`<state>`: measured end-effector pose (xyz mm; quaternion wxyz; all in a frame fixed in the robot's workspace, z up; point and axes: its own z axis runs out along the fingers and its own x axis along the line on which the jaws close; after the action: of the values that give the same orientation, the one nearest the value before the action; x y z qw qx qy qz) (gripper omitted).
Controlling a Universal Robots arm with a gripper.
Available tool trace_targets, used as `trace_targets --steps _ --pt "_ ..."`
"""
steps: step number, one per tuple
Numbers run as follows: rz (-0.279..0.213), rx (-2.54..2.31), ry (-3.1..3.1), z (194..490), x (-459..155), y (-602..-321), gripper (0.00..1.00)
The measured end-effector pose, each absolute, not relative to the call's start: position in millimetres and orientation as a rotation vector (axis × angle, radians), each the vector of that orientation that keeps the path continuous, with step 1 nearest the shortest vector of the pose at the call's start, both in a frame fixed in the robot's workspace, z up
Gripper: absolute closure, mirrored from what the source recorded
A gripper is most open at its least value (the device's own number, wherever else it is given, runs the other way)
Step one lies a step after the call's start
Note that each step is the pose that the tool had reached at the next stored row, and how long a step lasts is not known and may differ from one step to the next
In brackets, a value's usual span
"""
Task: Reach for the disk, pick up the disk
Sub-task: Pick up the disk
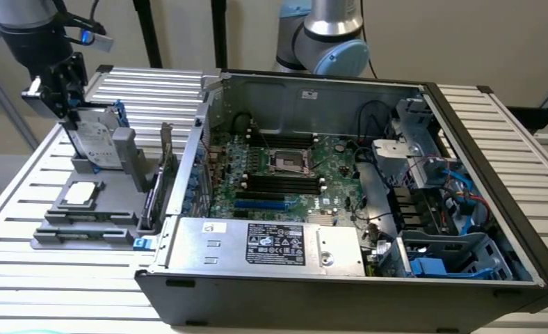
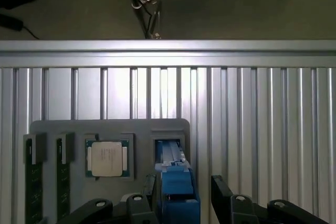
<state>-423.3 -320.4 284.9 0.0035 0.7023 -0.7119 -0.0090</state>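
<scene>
Disk (image 1: 95, 141) (image 2: 176, 195): flat rectangular silver-grey metal hard drive with a white printed label, edged by a bright blue plastic carrier frame.
Disk position: upright on edge in a slot of the grey plastic tray (image 1: 46, 240) (image 2: 52, 128), at 9 o'clock from the case in the exterior view.
Gripper (image 1: 68, 106) (image 2: 184, 190): black two-finger gripper, directly over the disk's upper edge, at 10 o'clock in the exterior view.
Jaws: parted, one dark finger (image 2: 223, 192) on each side of the blue frame. A clear gap shows beside one finger. The other lies just beside the frame, and contact there cannot be told.
Disk state: seated in its slot, not lifted.
Chip (image 1: 79, 193) (image 2: 107, 158): small square silver processor, flat in a tray recess at 7 o'clock from the disk in the exterior view.
Memory modules (image 2: 32, 182): two narrow green strips in tray slots beyond the chip from the disk.
Case (image 1: 348, 296): open dark-grey metal computer case, its green motherboard (image 1: 284, 174) exposed, at the exterior view's centre.
Table (image 1: 515, 118) (image 2: 252, 103): slatted aluminium surface bearing the tray and the case.
</scene>
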Motion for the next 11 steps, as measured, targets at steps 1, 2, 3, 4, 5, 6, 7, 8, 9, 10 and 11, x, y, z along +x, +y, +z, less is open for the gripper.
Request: trace_targets --steps 1,2,3,4,5,6,7,8,9,10,11 --pt "-0.033 2.204 -2.234 284.2 -423.6 -320.8 0.46" --pt "-0.037 2.207 -2.236 283.9 -424.0 -321.4 0.46" --pt "-0.041 2.209 -2.237 283.8 -424.6 -321.9 0.46" --pt "-0.042 2.210 -2.238 283.6 -425.0 -322.2 0.46" --pt "-0.042 2.210 -2.238 283.4 -425.1 -322.2 0.46" --pt "-0.042 2.211 -2.238 283.4 -425.1 -322.2 0.46" --pt "-0.042 2.211 -2.237 283.4 -425.1 -322.2 0.46" --pt "-0.042 2.211 -2.237 283.3 -425.1 -322.2 0.46" --pt "-0.042 2.211 -2.237 283.3 -425.1 -322.2 0.46" --pt "-0.042 2.211 -2.237 283.2 -425.1 -322.2 0.48" --pt "-0.042 2.211 -2.237 283.2 -425.1 -322.2 0.48"
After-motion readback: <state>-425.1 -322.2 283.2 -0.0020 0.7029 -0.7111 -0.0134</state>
